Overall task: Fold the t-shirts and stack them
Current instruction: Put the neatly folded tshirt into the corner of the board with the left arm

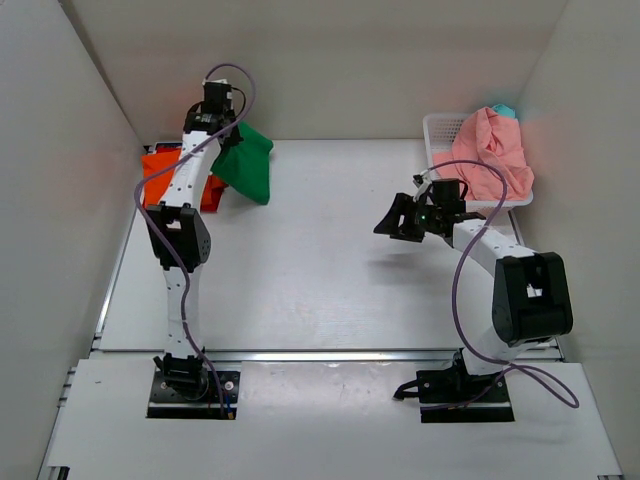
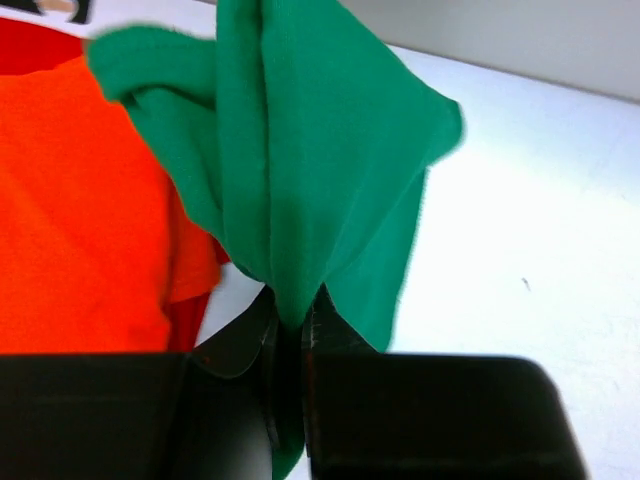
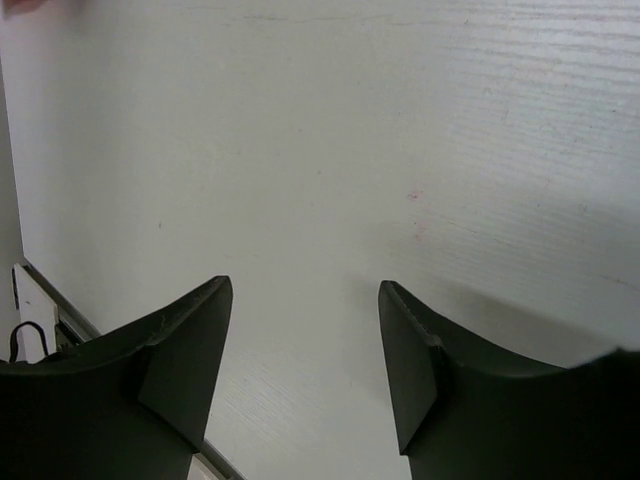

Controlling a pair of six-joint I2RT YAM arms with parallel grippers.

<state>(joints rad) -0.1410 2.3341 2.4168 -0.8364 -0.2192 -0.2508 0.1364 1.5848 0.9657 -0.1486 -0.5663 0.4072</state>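
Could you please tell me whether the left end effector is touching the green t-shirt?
Touching. The left wrist view shows the left end effector closed on a gathered fold of the green t-shirt, with the cloth pinched between its two fingers.

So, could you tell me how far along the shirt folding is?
The orange shirt lies on the red shirt at far left, seemingly stacked. In hand: left gripper is shut on the green shirt beside them. Still to do: the pink shirt sits crumpled in the basket; right gripper is open over bare table.
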